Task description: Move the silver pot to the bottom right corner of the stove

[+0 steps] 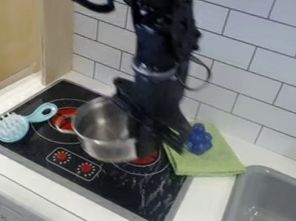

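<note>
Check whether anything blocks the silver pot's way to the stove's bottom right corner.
Nothing visible stands between the silver pot and the stove's bottom right corner; the green cloth lies farther up, beside that route.

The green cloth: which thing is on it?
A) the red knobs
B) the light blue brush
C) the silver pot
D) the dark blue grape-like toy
D: the dark blue grape-like toy sits on the green cloth, near its upper part, by the wall.

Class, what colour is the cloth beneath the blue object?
The cloth is light green, as the camera view shows.
</note>
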Controlling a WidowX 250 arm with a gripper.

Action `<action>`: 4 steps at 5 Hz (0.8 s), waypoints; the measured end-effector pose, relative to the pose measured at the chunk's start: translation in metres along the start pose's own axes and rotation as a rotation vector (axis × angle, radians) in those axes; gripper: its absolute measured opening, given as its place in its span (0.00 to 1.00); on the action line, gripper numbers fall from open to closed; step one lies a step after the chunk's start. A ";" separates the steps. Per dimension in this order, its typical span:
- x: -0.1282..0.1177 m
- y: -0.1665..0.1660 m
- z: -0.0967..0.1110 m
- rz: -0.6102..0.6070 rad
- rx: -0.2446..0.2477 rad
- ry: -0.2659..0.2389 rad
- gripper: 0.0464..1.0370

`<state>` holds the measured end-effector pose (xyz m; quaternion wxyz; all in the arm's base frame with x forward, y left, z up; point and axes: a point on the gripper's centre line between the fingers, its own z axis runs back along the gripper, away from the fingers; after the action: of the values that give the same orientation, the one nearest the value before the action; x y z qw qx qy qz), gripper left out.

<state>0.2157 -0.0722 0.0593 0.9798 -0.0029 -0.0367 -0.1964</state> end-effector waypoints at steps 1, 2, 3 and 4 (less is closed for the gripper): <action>-0.002 -0.009 -0.012 -0.023 -0.006 0.013 0.01; -0.005 -0.021 -0.023 -0.072 -0.009 0.025 0.01; -0.006 -0.024 -0.032 -0.070 -0.020 0.044 0.01; -0.005 -0.030 -0.039 -0.090 -0.016 0.051 0.01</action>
<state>0.2021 -0.0986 0.0196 0.9705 -0.0042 -0.0101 -0.2408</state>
